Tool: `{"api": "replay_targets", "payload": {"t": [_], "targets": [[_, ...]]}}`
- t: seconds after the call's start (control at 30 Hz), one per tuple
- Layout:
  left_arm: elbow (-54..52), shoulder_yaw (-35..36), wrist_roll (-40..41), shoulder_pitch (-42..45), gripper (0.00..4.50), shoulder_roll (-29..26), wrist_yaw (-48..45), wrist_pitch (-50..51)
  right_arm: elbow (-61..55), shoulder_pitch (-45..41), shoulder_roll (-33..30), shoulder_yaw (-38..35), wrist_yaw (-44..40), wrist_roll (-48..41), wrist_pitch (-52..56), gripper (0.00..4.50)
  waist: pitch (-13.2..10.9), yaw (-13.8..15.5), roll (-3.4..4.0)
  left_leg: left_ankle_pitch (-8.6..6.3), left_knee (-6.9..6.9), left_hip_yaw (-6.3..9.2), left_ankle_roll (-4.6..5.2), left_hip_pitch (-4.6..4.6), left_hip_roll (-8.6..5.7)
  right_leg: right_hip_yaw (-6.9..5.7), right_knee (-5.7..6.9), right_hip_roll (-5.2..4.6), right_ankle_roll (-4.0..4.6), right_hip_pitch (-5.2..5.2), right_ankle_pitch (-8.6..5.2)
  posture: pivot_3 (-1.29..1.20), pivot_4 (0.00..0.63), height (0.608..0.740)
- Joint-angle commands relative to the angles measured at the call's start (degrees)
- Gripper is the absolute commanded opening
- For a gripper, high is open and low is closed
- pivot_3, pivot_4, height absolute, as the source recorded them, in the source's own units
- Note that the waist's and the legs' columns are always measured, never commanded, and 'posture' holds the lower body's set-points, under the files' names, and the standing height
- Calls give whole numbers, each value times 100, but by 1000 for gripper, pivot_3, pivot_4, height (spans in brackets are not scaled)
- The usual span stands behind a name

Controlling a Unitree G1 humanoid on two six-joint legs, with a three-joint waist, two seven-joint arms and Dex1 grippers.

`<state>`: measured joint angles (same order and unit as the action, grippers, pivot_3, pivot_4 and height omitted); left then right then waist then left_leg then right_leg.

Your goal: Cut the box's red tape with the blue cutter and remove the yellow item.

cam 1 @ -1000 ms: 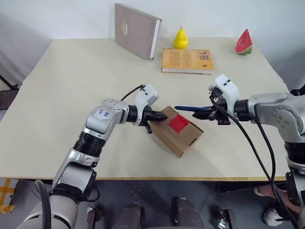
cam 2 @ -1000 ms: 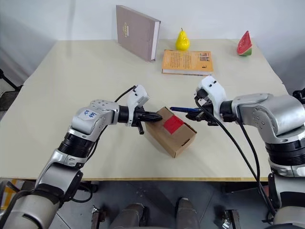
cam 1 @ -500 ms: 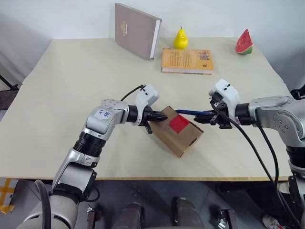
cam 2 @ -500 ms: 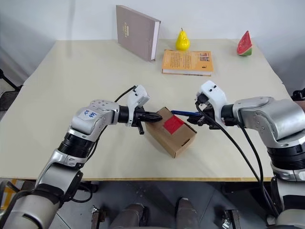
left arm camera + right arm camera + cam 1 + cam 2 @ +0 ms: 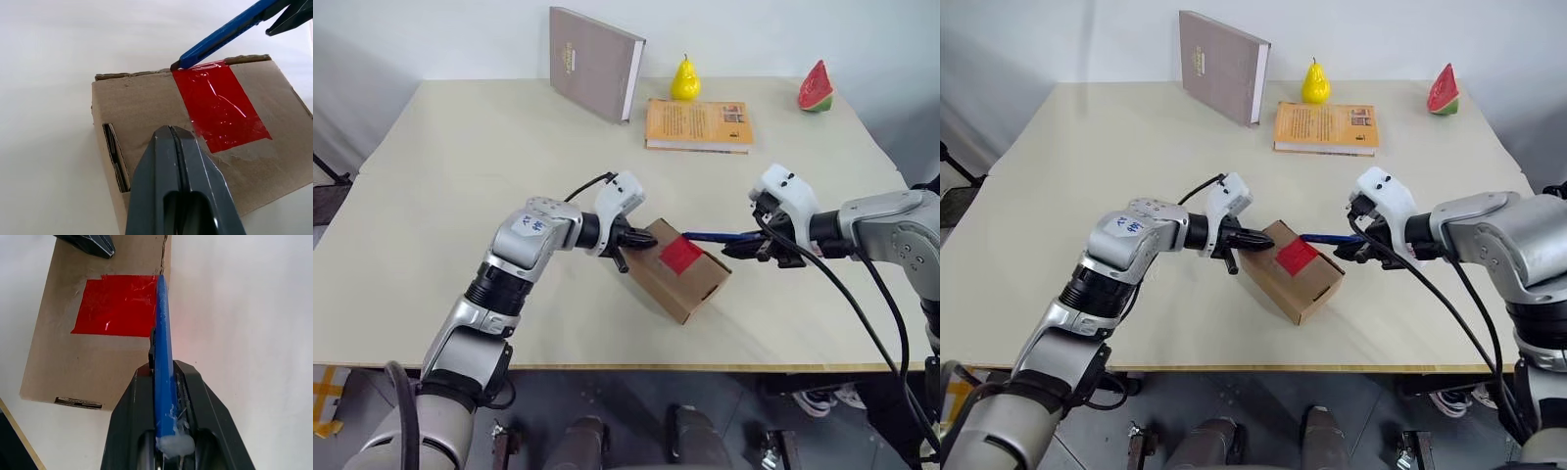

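**Blade tip at the tape's edge**

Left gripper [image 5: 644,242], jaws closed and empty, presses the light, crushable box [image 5: 683,272] at mid-counter [image 5: 460,196]; brace its stiff corners, not its flaps. Red tape [image 5: 218,111] looks thin, glossy. Right gripper [image 5: 751,245], jaws clamped on the slim, rigid blue cutter [image 5: 163,340].

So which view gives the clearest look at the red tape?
The left wrist view: the red tape shows whole and close, wrinkles visible, with the blue cutter tip at its far edge. The right wrist view also shows it large, though the cutter hides one edge. In both eye views it is a small red patch on the box.
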<state>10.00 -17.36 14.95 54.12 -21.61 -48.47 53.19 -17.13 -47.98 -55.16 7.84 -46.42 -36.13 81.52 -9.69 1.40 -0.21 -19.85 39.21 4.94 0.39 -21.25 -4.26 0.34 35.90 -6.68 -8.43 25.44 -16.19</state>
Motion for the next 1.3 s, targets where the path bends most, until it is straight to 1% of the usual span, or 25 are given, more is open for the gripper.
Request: {"api": "replay_targets", "payload": {"t": [0.03, 0.17, 0.33, 0.9, 1.03, 1.3], "targets": [[271, -432, -222, -104, 0, -10, -41, 277, -251, -57, -166, 95, -176, -166, 152, 153, 0, 1, 0, 0, 0, 0, 0, 0, 0, 0, 0, 0, 0, 0, 0, 0, 150, 740], [317, -416, -245, -97, 0, 30, -11, 258, -457, 37, -429, 74, -326, -249, 222, 153, 0, 12, 0, -1, -1, 0, 2, 0, -1, 0, -2, -1, 0, 0, 0, 0, 150, 740], [318, -378, -254, -133, 0, 29, 28, 246, -539, 160, -605, 3, -356, -300, 267, 153, 1, 12, -1, -3, -1, 0, 3, 0, 0, -1, -3, -1, 0, -1, 0, 0, 150, 740], [389, -301, -259, -138, 0, 10, 76, 257, -808, 373, -829, -610, -374, -651, 467, 153, 1, 13, -1, -3, -1, -1, 3, 1, 0, -1, -3, -1, 0, -1, 0, 0, 150, 740], [398, -298, -258, -135, 0, 42, 92, 248, -814, 353, -650, -638, -282, -671, 472, 153, 1, 13, -1, -3, -1, -1, 3, 1, 0, -1, -3, -1, 0, -1, 0, 0, 150, 740], [347, -275, -243, -150, 0, 102, 129, 268, -448, 106, 163, -323, 105, -406, 226, 153, 3, -2, -4, -2, 0, -3, 2, 5, 1, 1, 0, 0, 0, -3, 0, 0, 150, 740]]}}
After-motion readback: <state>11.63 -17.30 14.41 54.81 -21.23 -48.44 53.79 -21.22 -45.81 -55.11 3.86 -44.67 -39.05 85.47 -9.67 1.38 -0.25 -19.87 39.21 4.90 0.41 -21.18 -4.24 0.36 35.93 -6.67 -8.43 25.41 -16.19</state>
